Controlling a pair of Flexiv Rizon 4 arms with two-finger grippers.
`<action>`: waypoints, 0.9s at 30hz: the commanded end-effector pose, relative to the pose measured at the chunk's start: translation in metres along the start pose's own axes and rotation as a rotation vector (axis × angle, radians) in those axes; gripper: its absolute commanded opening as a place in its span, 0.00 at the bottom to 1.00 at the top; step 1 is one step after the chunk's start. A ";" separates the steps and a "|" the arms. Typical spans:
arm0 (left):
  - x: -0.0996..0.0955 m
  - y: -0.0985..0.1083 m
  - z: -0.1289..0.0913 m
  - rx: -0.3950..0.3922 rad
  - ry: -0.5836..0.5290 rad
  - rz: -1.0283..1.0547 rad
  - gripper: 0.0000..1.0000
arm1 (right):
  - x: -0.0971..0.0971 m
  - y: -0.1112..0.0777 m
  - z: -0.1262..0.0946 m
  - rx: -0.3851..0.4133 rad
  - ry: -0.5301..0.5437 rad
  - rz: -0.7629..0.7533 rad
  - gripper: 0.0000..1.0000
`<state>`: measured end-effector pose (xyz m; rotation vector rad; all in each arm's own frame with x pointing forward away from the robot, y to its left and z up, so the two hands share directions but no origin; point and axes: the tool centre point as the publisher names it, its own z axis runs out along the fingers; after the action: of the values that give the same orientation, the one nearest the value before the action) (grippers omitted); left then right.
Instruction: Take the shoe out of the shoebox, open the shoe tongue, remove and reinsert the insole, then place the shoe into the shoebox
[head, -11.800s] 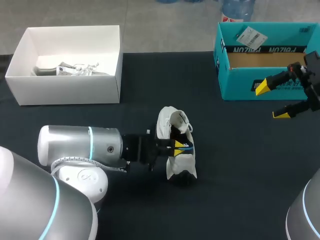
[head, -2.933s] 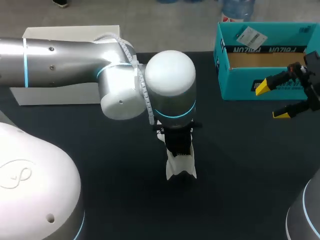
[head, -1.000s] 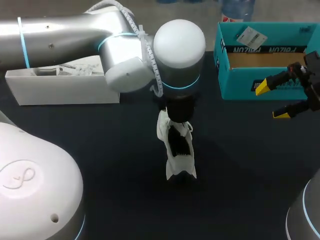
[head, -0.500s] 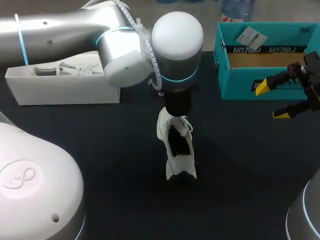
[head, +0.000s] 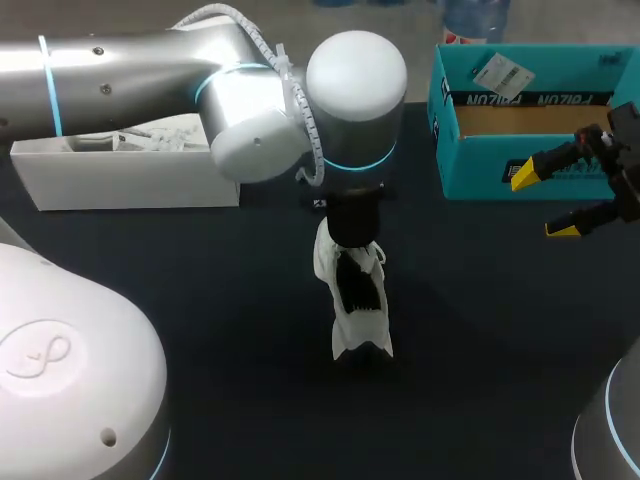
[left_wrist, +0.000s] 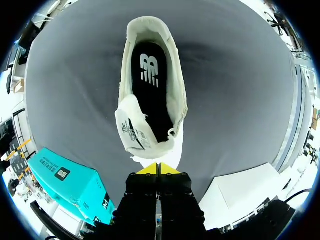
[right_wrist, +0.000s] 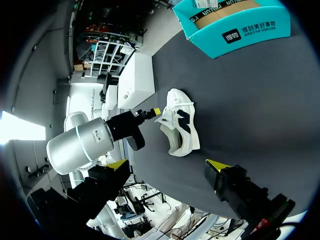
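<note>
Your left arm comes in from the left and reaches across to the middle of the table. Its wrist is turned straight down over the far end of the shoe. From the left wrist camera, the left gripper has its two yellow tips pressed flat together with nothing visible between them, sitting right at that end of the shoe. The shoe stands upright on its sole in the middle of the table, lengthwise from far to near, with its opening facing up. The tongue is bent over to one side at the end nearest the gripper, and the black insole lies flat inside. Your right gripper hangs well off to the right, just in front of the teal box in the far right corner. Its fingers are spread wide and hold nothing. The white shoebox sits at the far left, partly hidden behind the left arm, with white contents showing inside.
</note>
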<state>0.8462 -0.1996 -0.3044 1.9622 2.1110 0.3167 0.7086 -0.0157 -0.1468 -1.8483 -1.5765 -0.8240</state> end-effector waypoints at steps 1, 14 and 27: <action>0.002 -0.006 0.005 0.014 0.021 0.019 0.00 | 0.000 -0.001 0.001 -0.002 -0.002 0.001 1.00; 0.006 -0.046 0.005 0.095 0.068 0.039 0.00 | 0.000 -0.001 0.001 -0.002 -0.002 0.001 1.00; 0.004 -0.039 -0.018 0.050 0.057 -0.053 0.00 | 0.000 -0.001 0.001 -0.002 -0.002 0.001 1.00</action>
<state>0.8056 -0.2028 -0.3068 1.9555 2.2329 0.3135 0.7086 -0.0157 -0.1468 -1.8482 -1.5765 -0.8240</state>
